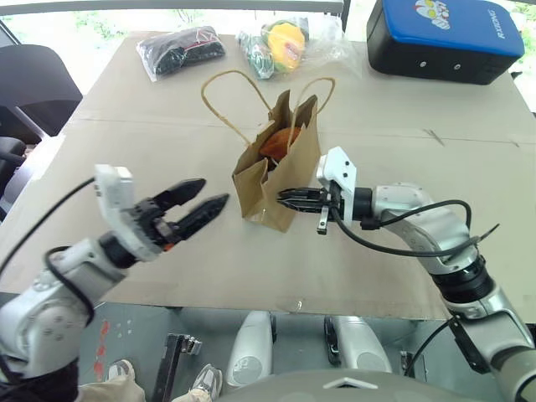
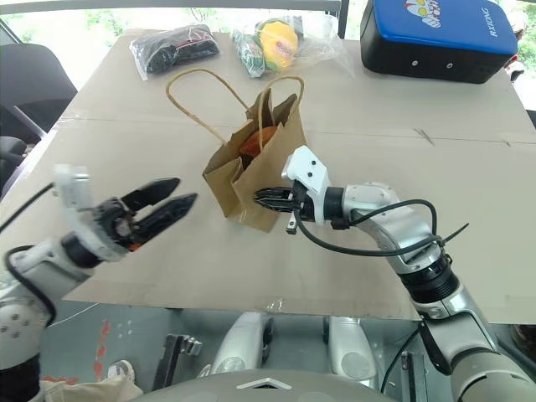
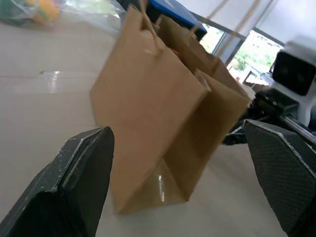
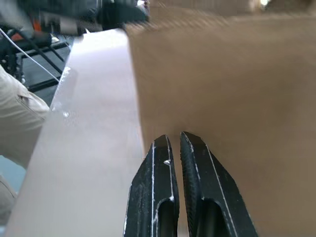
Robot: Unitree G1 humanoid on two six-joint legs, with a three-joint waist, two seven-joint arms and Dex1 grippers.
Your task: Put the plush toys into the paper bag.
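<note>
Item: blue-topped black hard-shell case (image 1: 445,33) at the far right of the table | Lettering: white, along the lid's right edge, too small to read with certainty | Graphic: white-and-red cartoon figure print on lid | Other readable text: none

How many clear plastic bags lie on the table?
2, both at the table's far edge: one with dark contents, one holding a yellow-green toy. None seems hidden.
</note>
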